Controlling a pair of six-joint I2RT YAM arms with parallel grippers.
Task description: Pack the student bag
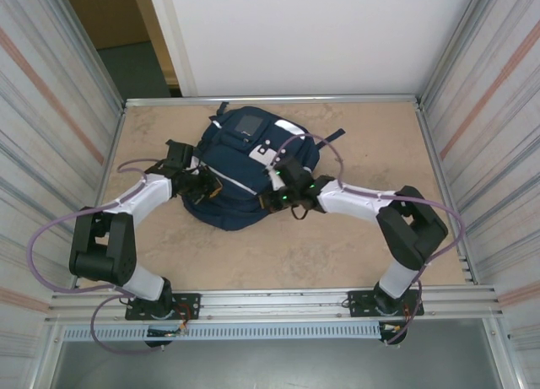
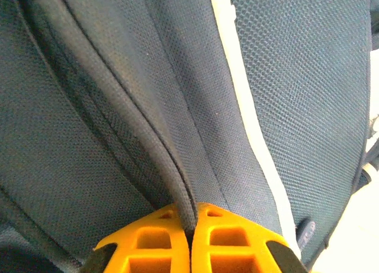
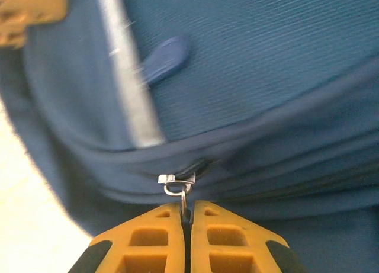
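Placement of the student bag point(image 1: 240, 174): on the tan surface point(image 1: 354, 245), toward twelve o'clock from centre in the top view, just short of the far rail. Navy fabric, with a grey patch point(image 1: 246, 123) at the twelve o'clock end and a white patch point(image 1: 261, 153) toward one o'clock of the bag's middle.

Left hand point(image 1: 201, 185) at the bag's nine o'clock side, pressed against the fabric. From the left wrist point(image 2: 190, 228): orange fingers point(image 2: 148, 246) clenched together, pinching a dark raised seam point(image 2: 172, 178) of the bag that runs away from the fingertips toward eleven o'clock. Pale stripe point(image 2: 249, 119) just beside that seam, slanting from twelve o'clock down to five o'clock across the mesh-textured cloth.

Right hand point(image 1: 283, 195) at the bag's four o'clock side, also against the fabric. From the right wrist point(image 3: 186, 217): orange fingers point(image 3: 148, 237) closed tight, grasping the metal ring of a zipper pull point(image 3: 177, 184) whose slider sits at the end of a zip line running off toward three o'clock. Grey stripe point(image 3: 127, 77) rising toward eleven o'clock from there, and a small blue tab point(image 3: 166, 57) just to its right, both blurred.

Both arms bent inward from the near edge, meeting the bag from opposite sides.
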